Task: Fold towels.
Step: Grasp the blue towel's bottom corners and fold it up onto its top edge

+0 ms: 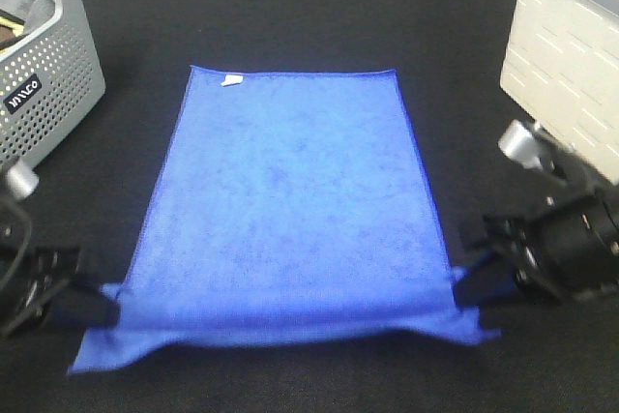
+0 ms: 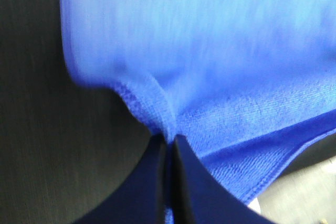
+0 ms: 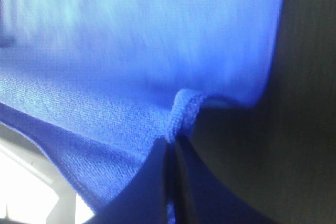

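Left gripper (image 1: 100, 309) low, jaws closed on near-left hem of blue towel (image 1: 290, 200) | right gripper (image 1: 462, 287) mirrored, clamped on near-right hem | towel spread flat on black tabletop (image 1: 290, 7), near edge raised between grippers

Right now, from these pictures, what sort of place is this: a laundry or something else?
Probably a robot lab bench, not a laundry: a black-covered table, a left arm and right arm whose jaws pinch one blue towel, and a perforated grey basket at the side.
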Controlling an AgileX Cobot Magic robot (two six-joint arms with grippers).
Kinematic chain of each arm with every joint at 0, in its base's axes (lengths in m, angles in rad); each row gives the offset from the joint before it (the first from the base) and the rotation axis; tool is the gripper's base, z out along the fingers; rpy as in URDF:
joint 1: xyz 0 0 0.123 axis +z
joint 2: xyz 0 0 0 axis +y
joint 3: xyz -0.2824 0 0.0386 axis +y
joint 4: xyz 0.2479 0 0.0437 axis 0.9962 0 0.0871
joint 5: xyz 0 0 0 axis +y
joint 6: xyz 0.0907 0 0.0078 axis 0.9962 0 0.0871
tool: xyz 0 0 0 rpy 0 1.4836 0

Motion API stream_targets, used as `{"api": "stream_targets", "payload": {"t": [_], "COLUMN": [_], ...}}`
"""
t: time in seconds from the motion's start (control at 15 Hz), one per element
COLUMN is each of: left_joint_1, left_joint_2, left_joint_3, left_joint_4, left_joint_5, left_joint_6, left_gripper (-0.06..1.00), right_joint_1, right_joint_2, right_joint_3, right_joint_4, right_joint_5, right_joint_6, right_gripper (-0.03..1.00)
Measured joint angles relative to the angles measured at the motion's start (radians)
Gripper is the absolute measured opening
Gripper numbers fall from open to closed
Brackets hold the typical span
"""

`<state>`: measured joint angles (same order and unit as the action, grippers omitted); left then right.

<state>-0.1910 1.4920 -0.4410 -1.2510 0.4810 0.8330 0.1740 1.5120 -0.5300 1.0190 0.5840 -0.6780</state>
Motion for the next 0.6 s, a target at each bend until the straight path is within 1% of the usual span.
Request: {"api": "stream_targets", "payload": {"t": [0.2, 0.27, 0.4, 0.6], "left_joint_1": [0.0, 0.0, 0.0, 0.0], "left_joint_2": [0.023, 0.082, 0.188, 0.373], "left_joint_3": [-0.155, -0.247, -0.382, -0.616], "left_joint_4": [0.004, 0.012, 0.023, 0.037], "left_joint_5": [-0.06, -0.066, -0.08, -0.118], "left_joint_6": [0.015, 0.019, 0.019, 0.019], "left_gripper": [0.01, 0.01, 0.01, 0.01], "right_joint_1": [0.0, 0.0, 0.0, 0.0], "right_joint_2": [0.108, 0.182, 0.28, 0.455], "right_joint_3": [-0.217, -0.334, -0.512, -0.788], "right_joint_4": [-0.041, -0.073, -0.14, -0.274], "right_joint_5": [0.04, 0.055, 0.063, 0.067], "right_joint_6": [0.01, 0.037, 0.103, 0.239], "right_gripper": [0.0, 0.0, 0.0, 0.0]}}
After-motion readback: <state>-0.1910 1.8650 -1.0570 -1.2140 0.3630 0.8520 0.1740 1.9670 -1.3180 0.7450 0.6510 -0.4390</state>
